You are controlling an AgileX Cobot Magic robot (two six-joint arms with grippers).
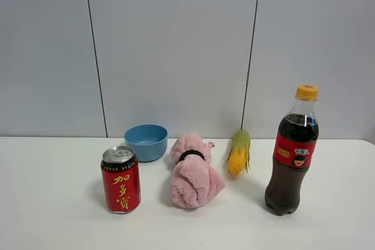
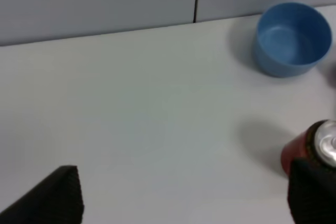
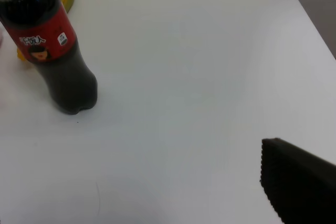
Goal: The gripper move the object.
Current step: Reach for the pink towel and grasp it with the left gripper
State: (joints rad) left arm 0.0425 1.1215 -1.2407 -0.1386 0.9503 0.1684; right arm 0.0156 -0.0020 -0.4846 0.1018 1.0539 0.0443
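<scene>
Risks first. The task doesn't say which object, so the likeliest mistake is picking the wrong one. Five candidates stand in a loose row on the table [image 1: 53,203]: red can [image 1: 120,180], blue bowl [image 1: 146,141] just behind it, rolled pink towel [image 1: 193,171] in the middle, corn cob [image 1: 239,153] near the wall, cola bottle [image 1: 291,153] on the right. Can, bowl and towel sit close together, so a wide approach to one could bump its neighbour. The bottle is tall and narrow-based and looks easy to topple if hit high or from the side. The can could slide or tip if a finger clips its rim. The corn looks round and may roll.

The left gripper [image 2: 184,187] is spread wide, nothing between its fingers, only bare table there. In the left wrist view one finger [image 2: 312,192] overlaps the can, but whether it touches is unclear; I judge it is above and nearer the camera.

For the right gripper [image 3: 296,182] only one dark finger shows, over bare table, well apart from the bottle. The other finger is out of frame, so its opening can't be told. Nothing visibly held.

Neither arm shows in the high view.
</scene>
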